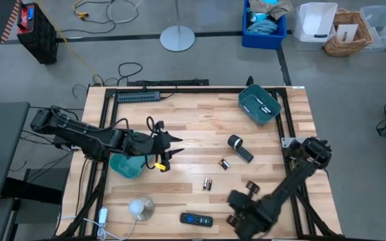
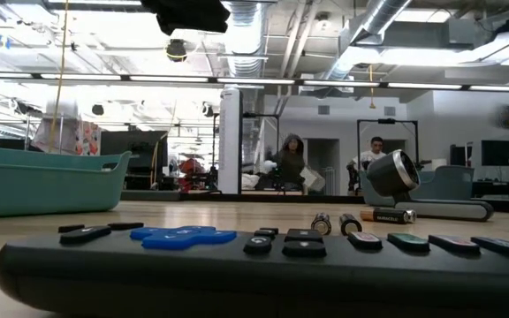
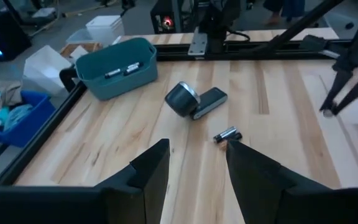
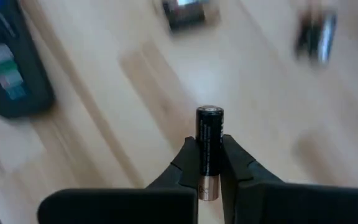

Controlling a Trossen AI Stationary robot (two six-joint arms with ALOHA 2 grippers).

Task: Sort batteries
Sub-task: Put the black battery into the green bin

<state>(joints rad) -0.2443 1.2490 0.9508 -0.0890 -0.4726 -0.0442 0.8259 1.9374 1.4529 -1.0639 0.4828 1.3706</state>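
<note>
Right now our right claw pinches one battery upright between its fingers, lifted above the counter near the remote control; we should carry it level to the matching teal bin, lower it inside the rim, and only then let go; our left claw is part open beside the left teal bin; loose batteries lie mid-counter.
</note>
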